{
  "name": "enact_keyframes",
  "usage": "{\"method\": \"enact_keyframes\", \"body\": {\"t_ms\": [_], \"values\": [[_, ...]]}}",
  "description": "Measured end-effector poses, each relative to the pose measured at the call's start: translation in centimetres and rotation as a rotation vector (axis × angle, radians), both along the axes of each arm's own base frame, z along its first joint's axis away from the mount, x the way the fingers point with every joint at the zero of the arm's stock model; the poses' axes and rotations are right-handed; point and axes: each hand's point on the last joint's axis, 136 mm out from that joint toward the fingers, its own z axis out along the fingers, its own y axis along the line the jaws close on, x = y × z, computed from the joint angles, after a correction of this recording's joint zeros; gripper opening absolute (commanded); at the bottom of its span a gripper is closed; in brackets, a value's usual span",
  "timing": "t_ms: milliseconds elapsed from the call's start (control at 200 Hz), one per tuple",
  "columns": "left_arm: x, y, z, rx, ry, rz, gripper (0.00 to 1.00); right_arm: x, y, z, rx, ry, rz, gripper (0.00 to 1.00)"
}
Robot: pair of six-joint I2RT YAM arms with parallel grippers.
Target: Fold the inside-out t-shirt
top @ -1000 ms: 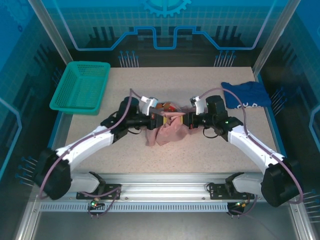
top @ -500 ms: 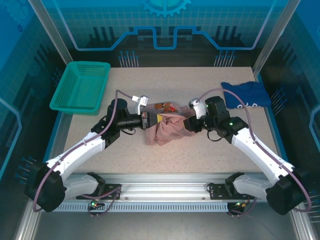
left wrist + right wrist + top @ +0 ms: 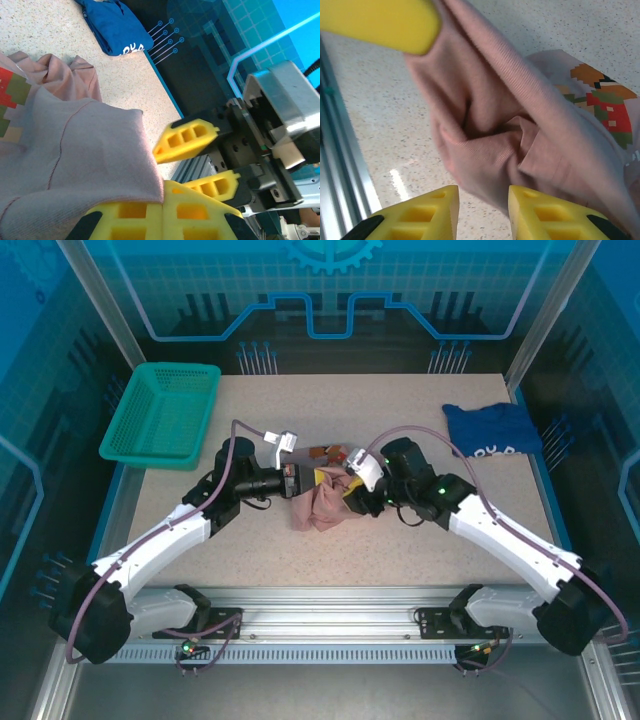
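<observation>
The inside-out t-shirt (image 3: 326,510) is a bunched dusty-pink heap at the middle of the table, its multicoloured print patch (image 3: 600,100) showing. My left gripper (image 3: 311,478) is shut on an upper edge of the cloth (image 3: 90,150), which is pinched between its yellow fingers (image 3: 130,217) and lifted slightly. My right gripper (image 3: 351,494) stands open just right of the heap. Its fingers (image 3: 427,212) are beside a hanging fold (image 3: 485,150), with nothing between them. From the left wrist view, the right gripper's two yellow fingers (image 3: 187,140) are spread apart close by.
A dark blue shirt (image 3: 492,429) lies at the table's back right. A green basket (image 3: 162,414) sits at the back left corner. The metal rail (image 3: 330,600) runs along the near edge, close to the heap.
The right gripper let go of the shirt, opened and swung left to the heap's near right side. The left gripper lifted its pinched edge slightly, then held still.
</observation>
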Motion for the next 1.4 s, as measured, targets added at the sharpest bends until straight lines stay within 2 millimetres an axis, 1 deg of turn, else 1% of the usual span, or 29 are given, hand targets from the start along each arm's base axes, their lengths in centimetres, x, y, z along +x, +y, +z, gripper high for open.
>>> {"method": "enact_keyframes", "body": {"t_ms": [175,320,440,565,660,695,735,835,890,935,965,1050,1131,1286,1341,1401], "values": [[0.0,0.0,-0.1,0.002,0.003,0.0,0.0,1.8,0.4,-0.4,-0.052,-0.031,-0.015,0.33],[-0.1,0.0,-0.3,0.008,0.012,0.0,0.0,2.6,0.5,-0.3,-0.074,-0.053,-0.024,0.34],[-0.1,0.1,-0.5,0.012,0.02,0.0,0.0,3.3,0.4,-0.5,-0.099,-0.064,-0.037,0.37],[-0.2,0.1,-0.5,0.013,0.022,-0.001,0.0,3.7,0.3,-1.2,-0.128,-0.064,-0.045,0.41],[-0.2,0.1,-0.5,0.013,0.022,-0.001,0.0,3.9,0.3,-2.0,-0.147,-0.051,-0.046,0.41],[-0.2,0.1,-0.5,0.013,0.022,-0.001,0.0,4.0,0.3,-2.4,-0.153,-0.045,-0.047,0.39],[-0.2,0.1,-0.5,0.013,0.022,-0.001,0.0,4.0,0.4,-2.8,-0.16,-0.038,-0.046,0.35],[-0.2,0.1,-0.5,0.014,0.021,-0.001,0.0,4.1,0.5,-3.3,-0.167,-0.027,-0.045,0.15],[-0.2,0.1,-0.6,0.015,0.022,-0.001,0.0,4.2,0.6,-3.2,-0.157,-0.023,-0.05,0.06],[-0.1,0.2,-0.7,0.017,0.026,0.001,0.0,4.2,0.7,-3.1,-0.151,-0.022,-0.05,0.01],[-0.2,0.2,-0.7,0.019,0.029,0.002,0.0,4.1,0.7,-3.0,-0.145,-0.02,-0.053,0.0],[0.1,0.5,-1.1,0.03,0.041,0.02,0.0,3.8,0.6,-2.2,-0.122,-0.018,-0.056,0.0],[0.8,1.3,-1.6,0.048,0.053,0.065,0.0,3.0,0.2,-0.7,-0.068,-0.022,-0.057,0.0],[2.4,3.1,-2.6,0.087,0.079,0.165,0.0,1.0,-2.0,3.4,0.091,-0.026,-0.082,0.0],[2.7,3.5,-2.8,0.098,0.083,0.191,0.0,0.6,-2.6,4.5,0.142,-0.023,-0.086,0.0],[3.0,3.8,-3.2,0.112,0.089,0.214,0.0,0.2,-3.0,5.2,0.187,-0.009,-0.089,0.0]]}}
